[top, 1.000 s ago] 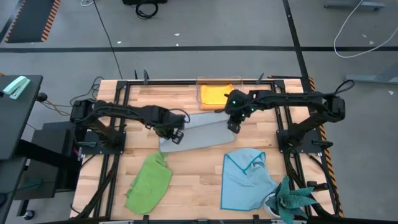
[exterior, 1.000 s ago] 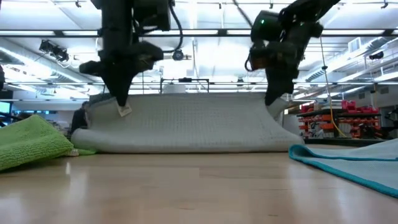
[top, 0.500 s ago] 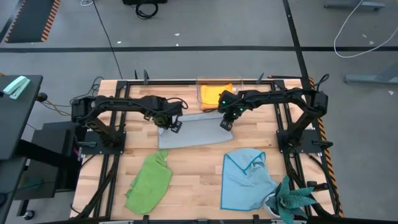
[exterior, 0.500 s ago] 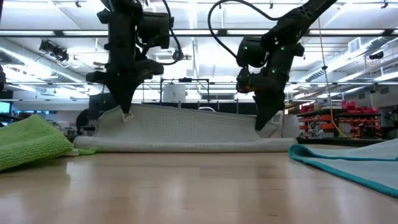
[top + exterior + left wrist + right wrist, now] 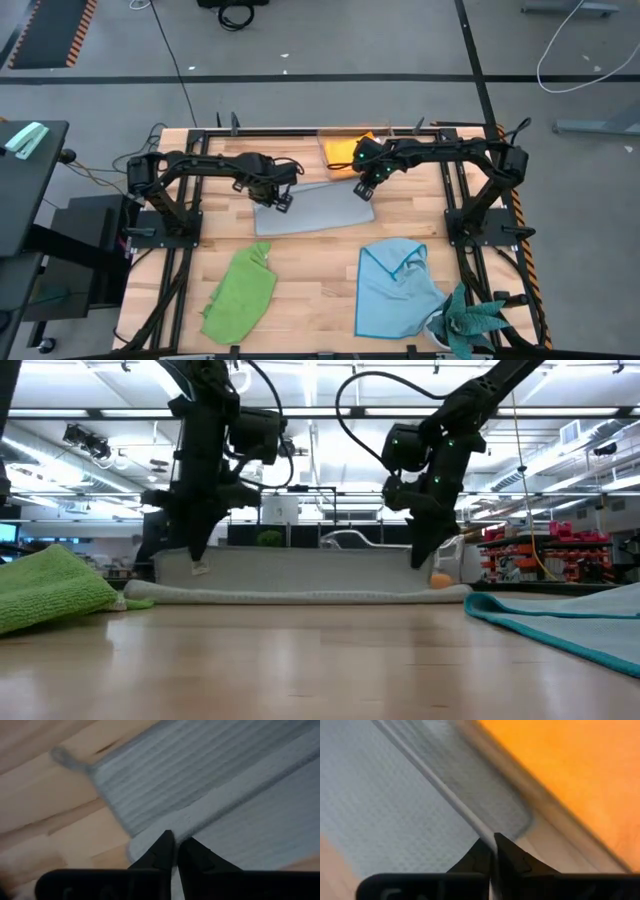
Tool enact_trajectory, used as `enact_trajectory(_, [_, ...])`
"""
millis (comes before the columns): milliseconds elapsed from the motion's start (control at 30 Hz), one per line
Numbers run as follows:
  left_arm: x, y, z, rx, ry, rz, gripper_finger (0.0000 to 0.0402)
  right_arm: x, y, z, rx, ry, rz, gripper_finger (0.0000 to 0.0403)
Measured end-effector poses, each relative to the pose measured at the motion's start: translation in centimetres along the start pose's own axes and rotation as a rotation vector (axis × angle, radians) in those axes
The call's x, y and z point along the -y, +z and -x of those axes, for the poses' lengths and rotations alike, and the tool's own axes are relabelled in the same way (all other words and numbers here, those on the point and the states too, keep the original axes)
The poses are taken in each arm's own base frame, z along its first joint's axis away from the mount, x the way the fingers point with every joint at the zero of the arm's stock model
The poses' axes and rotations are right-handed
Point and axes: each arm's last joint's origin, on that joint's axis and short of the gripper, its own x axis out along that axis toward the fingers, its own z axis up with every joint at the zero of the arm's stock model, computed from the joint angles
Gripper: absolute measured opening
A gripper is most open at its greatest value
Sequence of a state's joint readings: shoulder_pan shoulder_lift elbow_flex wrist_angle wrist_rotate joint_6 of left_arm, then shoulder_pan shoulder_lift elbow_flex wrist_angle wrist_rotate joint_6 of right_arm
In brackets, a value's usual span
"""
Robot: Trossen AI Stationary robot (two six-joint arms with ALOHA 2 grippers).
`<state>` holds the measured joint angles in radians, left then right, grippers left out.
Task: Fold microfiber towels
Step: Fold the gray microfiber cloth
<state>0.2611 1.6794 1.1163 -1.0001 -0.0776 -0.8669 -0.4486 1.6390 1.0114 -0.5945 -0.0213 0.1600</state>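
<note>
Pinching the thin grey microfiber towel [image 5: 310,208] mid-bench, left tool [image 5: 281,200] and right tool [image 5: 363,190] each clamp a top-layer corner; its long axis runs between them, far edge still beyond both.

Plain grey microfiber towel [image 5: 312,208], fine ribbed weave up close. Lime green cloth [image 5: 240,292], light blue cloth [image 5: 392,288], orange-yellow cloth [image 5: 340,151]. Teal spiky-leaved plant [image 5: 474,322]. Pale striped wooden tabletop [image 5: 310,290]. Dark arms, green lights.

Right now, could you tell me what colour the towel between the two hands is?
Grey towel, clearest in the high view.
</note>
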Motion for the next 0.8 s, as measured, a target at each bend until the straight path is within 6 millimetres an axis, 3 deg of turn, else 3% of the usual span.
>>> enact_trajectory(533, [-0.5, 0.8, 0.2, 0.06, 0.025, 0.008, 0.0102, 0.0, 0.2, -0.1, 0.018, 0.013, -0.003, 0.0157])
enact_trajectory(667, [-0.3, 1.0, 1.5, 0.083, -0.01, 0.014, 0.0114, -0.1, 0.1, 0.3, 0.019, 0.017, -0.009, 0.0169])
enact_trajectory(800, [-0.5, 0.4, 3.2, 0.047, -0.037, 0.006, 0.0121, -0.2, -0.6, 2.3, 0.018, 0.023, -0.002, 0.0171])
